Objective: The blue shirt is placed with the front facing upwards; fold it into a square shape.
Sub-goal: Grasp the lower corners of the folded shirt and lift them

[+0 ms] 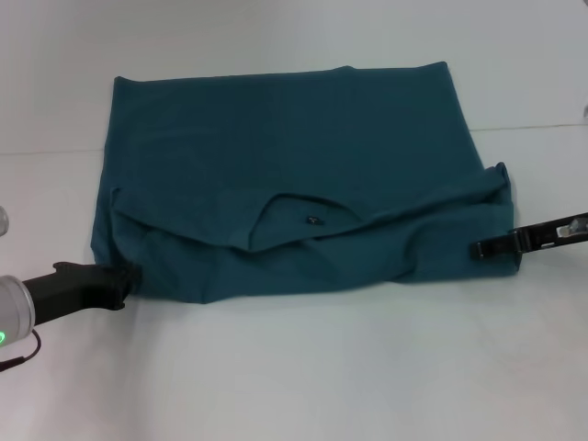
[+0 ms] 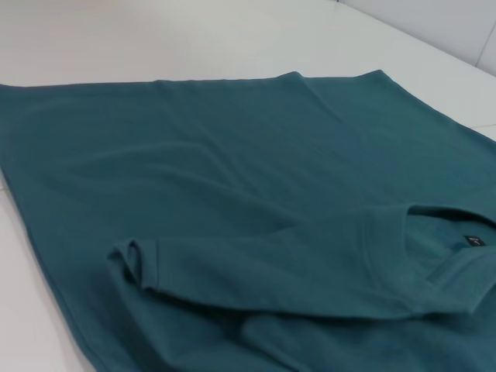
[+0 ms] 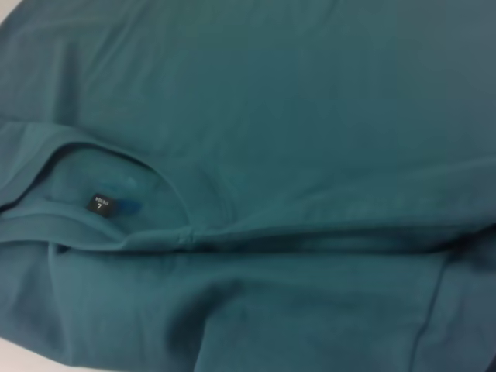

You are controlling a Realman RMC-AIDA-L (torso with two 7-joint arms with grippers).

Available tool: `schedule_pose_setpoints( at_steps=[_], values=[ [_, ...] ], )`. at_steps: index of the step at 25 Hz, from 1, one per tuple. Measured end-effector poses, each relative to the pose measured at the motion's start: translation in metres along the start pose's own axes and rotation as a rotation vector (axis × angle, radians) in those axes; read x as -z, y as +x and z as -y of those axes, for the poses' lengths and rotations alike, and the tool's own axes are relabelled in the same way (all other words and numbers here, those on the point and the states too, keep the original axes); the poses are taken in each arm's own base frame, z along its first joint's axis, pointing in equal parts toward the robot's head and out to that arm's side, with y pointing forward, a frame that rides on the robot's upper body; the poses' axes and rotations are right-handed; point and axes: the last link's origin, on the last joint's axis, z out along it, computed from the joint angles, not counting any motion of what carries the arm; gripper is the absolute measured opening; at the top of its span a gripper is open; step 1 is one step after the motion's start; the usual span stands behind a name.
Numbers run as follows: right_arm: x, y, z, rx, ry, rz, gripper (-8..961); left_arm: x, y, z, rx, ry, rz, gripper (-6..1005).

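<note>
You have the blue shirt lying folded on the white table, plain side up, its neck opening and small dark label near the front edge. Your left gripper sits at the shirt's near left corner and your right gripper at its near right corner; I cannot tell whether either is clamped on cloth.
</note>
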Motion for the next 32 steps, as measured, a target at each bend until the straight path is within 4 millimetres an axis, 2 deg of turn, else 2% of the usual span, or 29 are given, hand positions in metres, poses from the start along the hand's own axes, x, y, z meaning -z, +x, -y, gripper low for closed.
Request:
schedule_pose_setpoints(
  at_steps=[4, 10, 32],
  values=[
    [-0.008, 0.001, -0.001, -0.008, 0.008, -0.006, 816, 0.0, 0.0, 0.0, 0.001, -0.002, 0.0, 26],
    [-0.01, 0.004, 0.002, -0.018, 0.043, -0.029, 811, 0.0, 0.0, -0.001, -0.001, -0.005, 0.0, 26],
    [-0.011, 0.006, 0.003, 0.033, 0.075, -0.03, 402, -0.001, 0.003, 0.0, 0.002, -0.003, -0.007, 25]
  ],
)
